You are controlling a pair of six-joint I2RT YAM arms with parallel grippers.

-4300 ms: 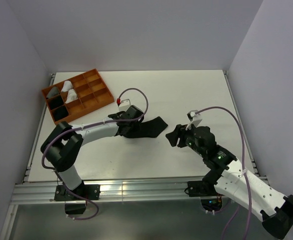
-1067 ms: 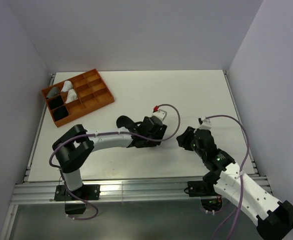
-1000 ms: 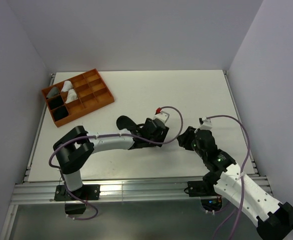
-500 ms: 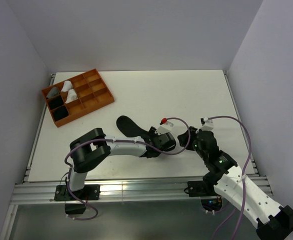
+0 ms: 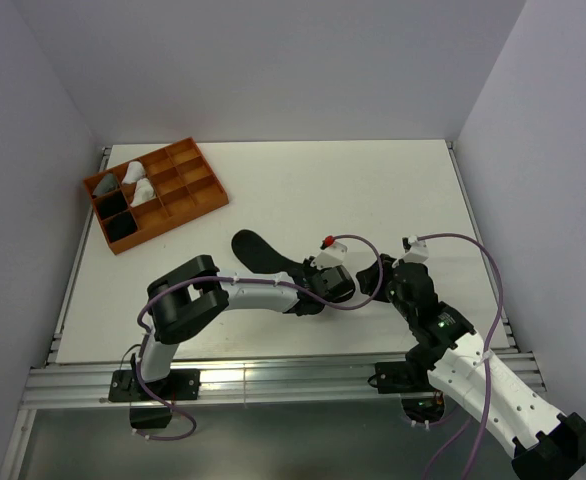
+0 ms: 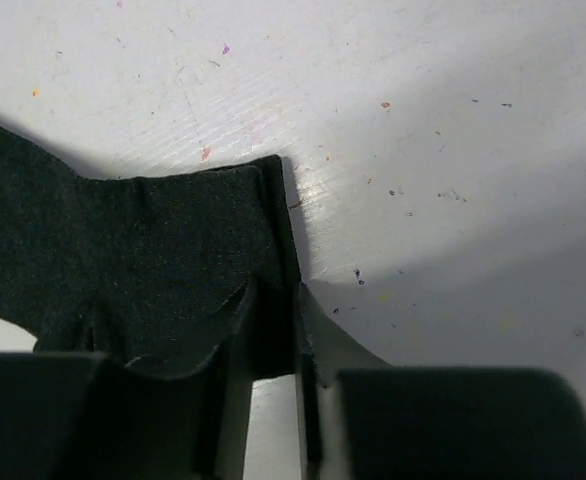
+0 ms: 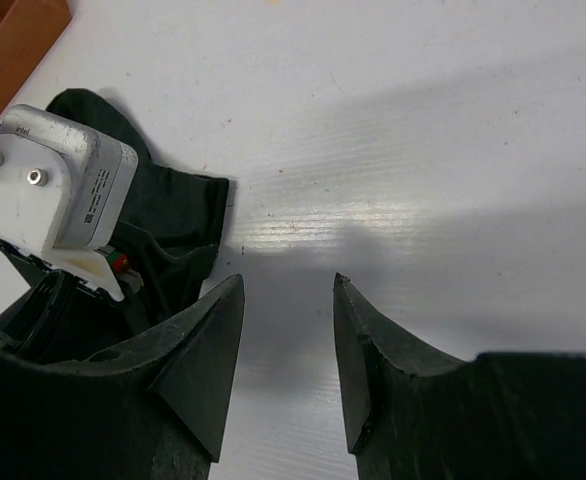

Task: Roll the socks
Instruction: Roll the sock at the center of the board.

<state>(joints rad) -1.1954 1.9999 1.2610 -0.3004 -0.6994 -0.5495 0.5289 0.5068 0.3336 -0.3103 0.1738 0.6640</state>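
Moved rightward across the table [image 7: 423,150] since earlier, the left gripper [image 6: 270,345] now pinches the folded edge of the black sock [image 6: 123,260], its jaws nearly together on the fabric. The right gripper [image 7: 288,330] hovers just beside it, jaws apart and empty. The sock lies flat near the table's middle.

Two arms [image 5: 243,292] [image 5: 473,365], one black sock [image 5: 258,250], one orange tray [image 5: 187,176], two white bundles [image 5: 133,170] [image 5: 145,189], one grey bundle [image 5: 105,184].
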